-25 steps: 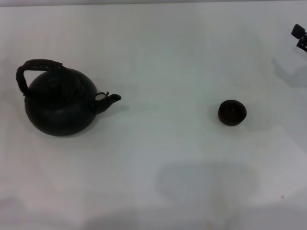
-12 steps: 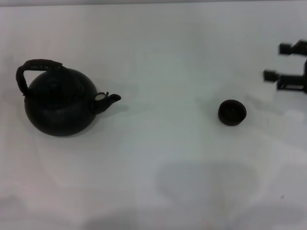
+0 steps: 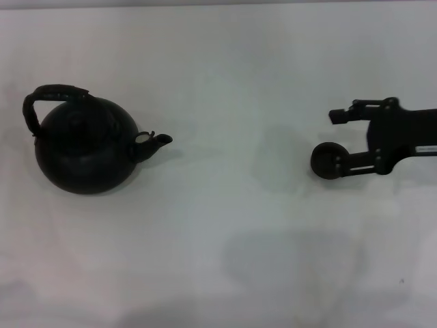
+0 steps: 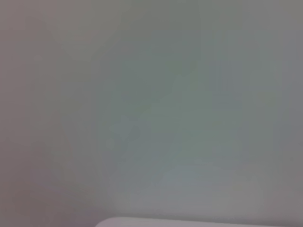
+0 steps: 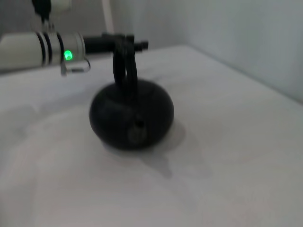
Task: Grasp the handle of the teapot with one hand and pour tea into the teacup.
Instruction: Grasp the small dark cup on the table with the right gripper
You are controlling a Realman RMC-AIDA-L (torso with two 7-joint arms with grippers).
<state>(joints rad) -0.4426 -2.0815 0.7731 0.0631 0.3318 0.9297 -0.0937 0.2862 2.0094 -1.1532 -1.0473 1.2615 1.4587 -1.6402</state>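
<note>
A: Where's your right gripper [image 3: 336,139]?

B: In from the right edge, fingers spread wide, holding nothing. You've got the near finger [image 3: 345,162] over the teacup [image 3: 326,159], the far one beyond it.

A: The teapot [image 3: 85,145]?

B: Upright at the left of the white table [image 3: 225,75], spout towards the cup, well apart from it. The handle [image 3: 51,96] arches over the top, nothing touching it.

A: And your left gripper [image 5: 120,43]?

B: The right wrist view shows that arm behind the pot; can't tell its fingers.

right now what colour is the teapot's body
Matte black all over; the teapot shows best in the head view.
</note>
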